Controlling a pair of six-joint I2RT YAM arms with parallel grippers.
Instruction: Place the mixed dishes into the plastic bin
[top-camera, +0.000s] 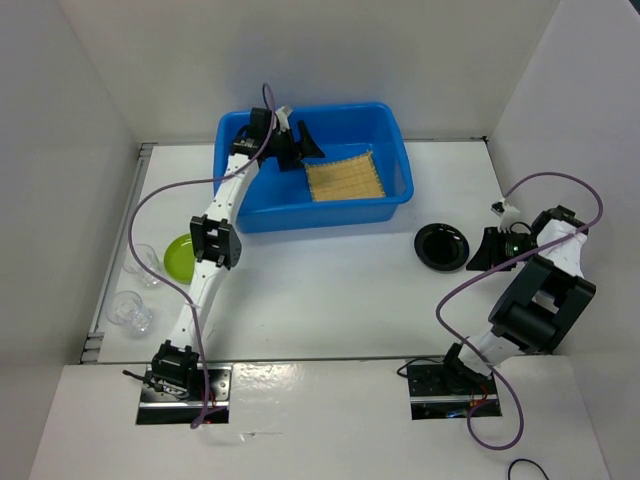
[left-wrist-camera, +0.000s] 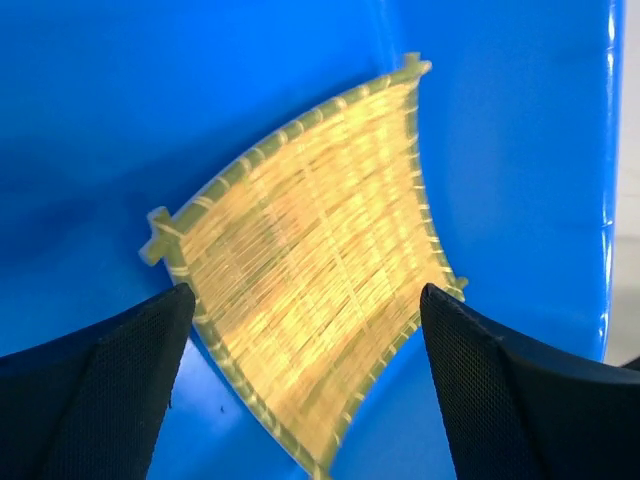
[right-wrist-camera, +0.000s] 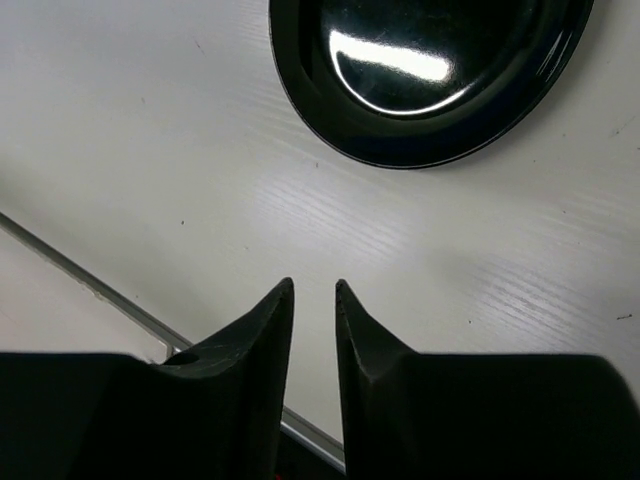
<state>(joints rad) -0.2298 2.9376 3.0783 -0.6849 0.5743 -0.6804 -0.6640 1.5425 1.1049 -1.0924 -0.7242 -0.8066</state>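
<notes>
The blue plastic bin (top-camera: 320, 213) stands at the back centre. The tan bamboo mat (top-camera: 345, 178) lies inside it, toward its right side, and fills the left wrist view (left-wrist-camera: 320, 270) over the blue bin floor (left-wrist-camera: 200, 100). My left gripper (top-camera: 305, 150) hovers over the bin, left of the mat, open and empty (left-wrist-camera: 305, 300). The black plate (top-camera: 441, 246) sits on the table right of the bin. My right gripper (top-camera: 482, 250) is just right of it, with its jaws nearly together and empty (right-wrist-camera: 314, 285); the plate (right-wrist-camera: 430, 70) lies ahead of them. The lime-green plate (top-camera: 178, 256) is partly hidden behind the left arm. A clear cup (top-camera: 130, 312) stands at the left.
A second clear cup (top-camera: 143, 262) stands beside the green plate. A metal rail (top-camera: 110, 290) runs along the table's left edge. White walls enclose the table on three sides. A rail (right-wrist-camera: 80, 275) also shows near my right gripper.
</notes>
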